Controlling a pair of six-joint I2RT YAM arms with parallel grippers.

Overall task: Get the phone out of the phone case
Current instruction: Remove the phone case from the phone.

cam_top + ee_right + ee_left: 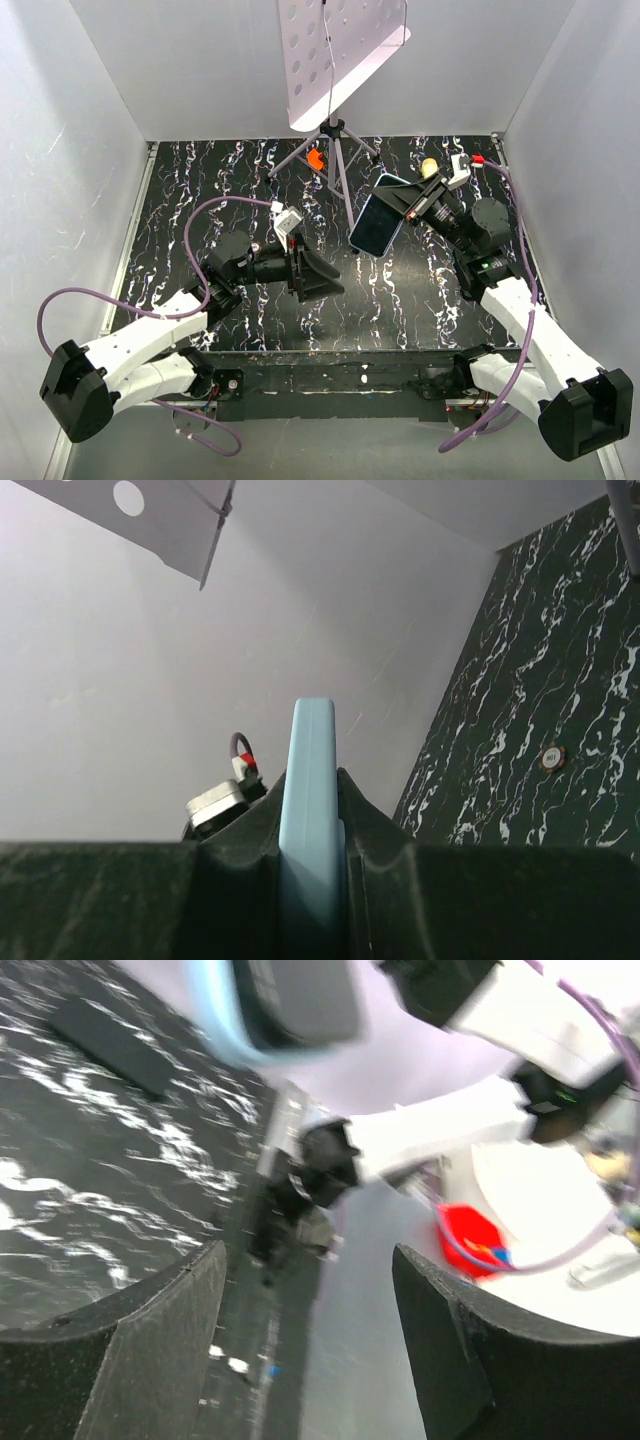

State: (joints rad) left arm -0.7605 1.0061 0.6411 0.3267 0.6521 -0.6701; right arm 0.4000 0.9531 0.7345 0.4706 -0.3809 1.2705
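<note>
The phone (376, 225), with a dark glossy screen, sits inside the light blue phone case (384, 180). My right gripper (405, 203) is shut on the case's upper end and holds it tilted in the air above the table's right half. In the right wrist view the case (313, 780) stands edge-on, pinched between both fingers. My left gripper (325, 275) is open and empty, high over the table's middle, left of and below the phone. In the blurred left wrist view the case (215, 1015) and the screen (300, 1000) show at the top, well beyond my open gripper (305, 1295).
A tripod (335, 150) carrying a white perforated board (340, 50) stands at the back centre, with an orange object (316, 158) beside its legs. A yellowish object (428, 166) lies at the back right. White walls enclose the black marbled table (250, 180).
</note>
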